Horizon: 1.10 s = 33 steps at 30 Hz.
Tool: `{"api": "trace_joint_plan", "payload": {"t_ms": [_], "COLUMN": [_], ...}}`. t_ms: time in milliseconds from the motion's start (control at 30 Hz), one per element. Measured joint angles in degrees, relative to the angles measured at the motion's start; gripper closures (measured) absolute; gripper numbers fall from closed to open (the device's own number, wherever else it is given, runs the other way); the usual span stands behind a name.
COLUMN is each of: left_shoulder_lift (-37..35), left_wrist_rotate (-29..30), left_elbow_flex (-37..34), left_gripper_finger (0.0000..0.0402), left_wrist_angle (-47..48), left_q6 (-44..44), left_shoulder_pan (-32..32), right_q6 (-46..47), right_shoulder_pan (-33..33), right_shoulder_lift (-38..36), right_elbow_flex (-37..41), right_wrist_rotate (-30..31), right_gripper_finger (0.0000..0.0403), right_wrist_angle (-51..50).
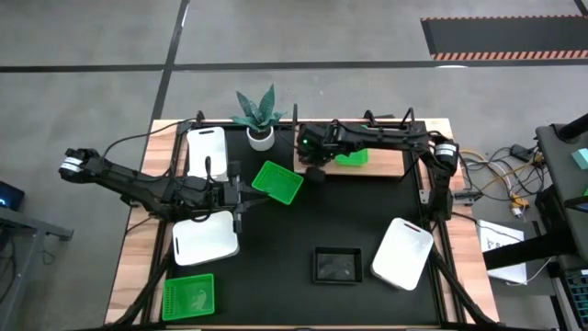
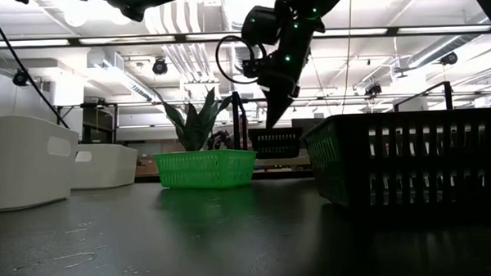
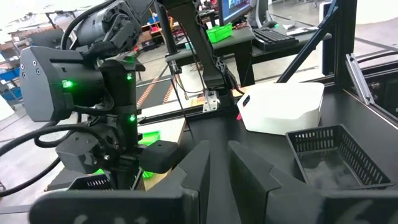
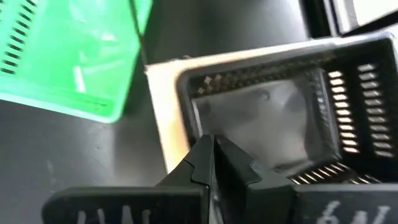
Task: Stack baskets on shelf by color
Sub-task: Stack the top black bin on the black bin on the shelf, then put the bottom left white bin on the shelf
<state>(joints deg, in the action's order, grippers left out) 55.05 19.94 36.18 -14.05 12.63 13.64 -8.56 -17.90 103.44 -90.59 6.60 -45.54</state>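
I list the table from left to right in the high view. A green basket [image 1: 187, 297] sits at the near-left corner. A white basket [image 1: 205, 237] lies just behind it, and another white basket [image 1: 207, 149] lies at the far-left edge. My left gripper [image 1: 241, 196] hangs between those two white baskets, its fingers [image 3: 202, 163] narrowly parted and holding nothing. A second green basket [image 1: 277, 181] rests near the middle, with the potted plant [image 1: 258, 115] behind it. My right gripper [image 1: 313, 172] is at the left end of the wooden shelf [image 1: 390, 164], clamped on the rim of a black basket [image 4: 292, 118] over the board's edge. A third green basket [image 1: 351, 157] sits on the shelf. Another black basket [image 1: 336, 265] lies near the front, and a third white basket [image 1: 402, 253] lies to its right.
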Motion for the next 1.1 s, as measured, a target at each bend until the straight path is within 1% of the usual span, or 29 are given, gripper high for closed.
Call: {"api": "trace_joint_plan", "payload": {"t_ms": [67, 433, 533, 633, 833, 967, 1100], "left_shoulder_lift": [0.0, 0.0, 0.0, 0.0, 0.0, 0.0, 0.0], "left_wrist_rotate": [0.0, 0.0, 0.0, 0.0, 0.0, 0.0, 0.0], "left_elbow_flex": [0.0, 0.0, 0.0, 0.0, 0.0, 0.0, 0.0], "left_gripper_finger": [0.0360, 0.0360, 0.0360, 0.0360, 0.0360, 0.0360, 0.0360], "left_wrist_angle": [0.0, 0.0, 0.0, 0.1, 0.1, 0.1, 0.1], "left_q6": [0.0, 0.0, 0.0, 0.0, 0.1, 0.0, -0.3], "left_shoulder_pan": [0.0, 0.0, 0.0, 0.0, 0.0, 0.0, 0.0], "right_q6": [0.2, -0.2, -0.4, -0.4, 1.5, 3.3, 4.8], "right_shoulder_pan": [0.2, 0.6, 0.8, 1.9, 7.9, 14.1, 20.7], "right_shoulder_lift": [0.0, 0.0, -0.8, -3.2, -9.6, -14.4, -18.3], "right_elbow_flex": [0.0, 0.0, 0.0, 0.0, 2.4, 6.3, 11.7], "right_wrist_rotate": [-1.1, -0.5, 1.3, 2.1, 2.1, 2.4, 2.4], "right_gripper_finger": [0.0394, 0.0394, 0.0394, 0.0394, 0.0394, 0.0394, 0.0394], "right_wrist_angle": [0.6, 3.7, 3.4, 2.8, 3.0, 3.6, 7.0]}}
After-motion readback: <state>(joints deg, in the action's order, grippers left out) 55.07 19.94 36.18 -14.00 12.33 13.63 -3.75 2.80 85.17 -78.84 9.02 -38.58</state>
